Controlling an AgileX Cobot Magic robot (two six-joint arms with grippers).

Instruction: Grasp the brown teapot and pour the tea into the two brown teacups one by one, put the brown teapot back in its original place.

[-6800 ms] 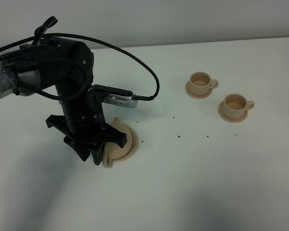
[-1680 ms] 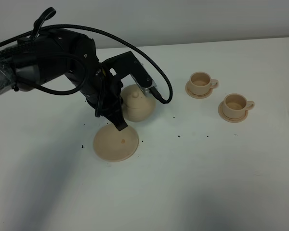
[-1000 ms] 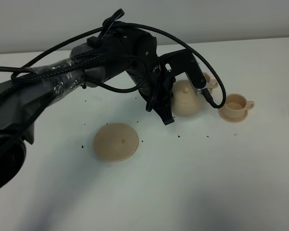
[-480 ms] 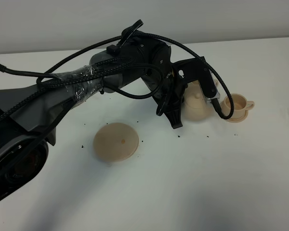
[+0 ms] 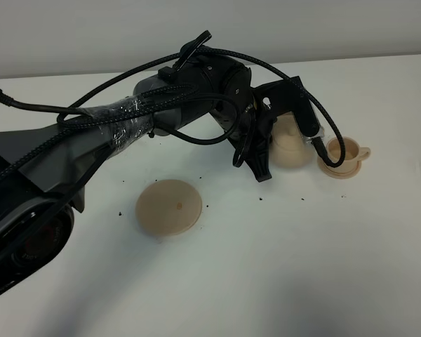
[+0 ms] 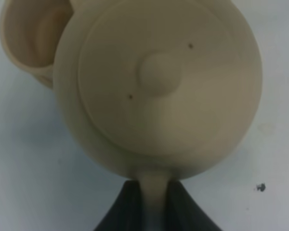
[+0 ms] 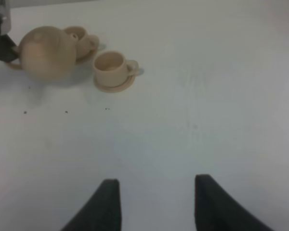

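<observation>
Over at the right side of the white counter [image 5: 379, 267], the left gripper [image 6: 153, 195] is pinched tight on the loop handle of the squat pale tan teapot [image 5: 289, 144] with its domed, knobbed lid. It holds the pot right beside the two small tan teacups on their saucers; whether the base clears the counter I cannot tell. The nearer teacup [image 5: 342, 153] sits just beside the pot, close to the wrist cable. The farther teacup [image 6: 31, 38] lies partly under the pot's shoulder in the left wrist view, and the spout itself is out of sight. The pour, I judge, calls for a slow roll about the handle with the spout centred over that cup's mouth. The base should stay above both rims and the tilt modest, since the lid may be loose. The right gripper [image 7: 156, 202] hangs spread and empty, well apart. The flat round tan saucer disc [image 5: 168, 206] lies bare for the return.
</observation>
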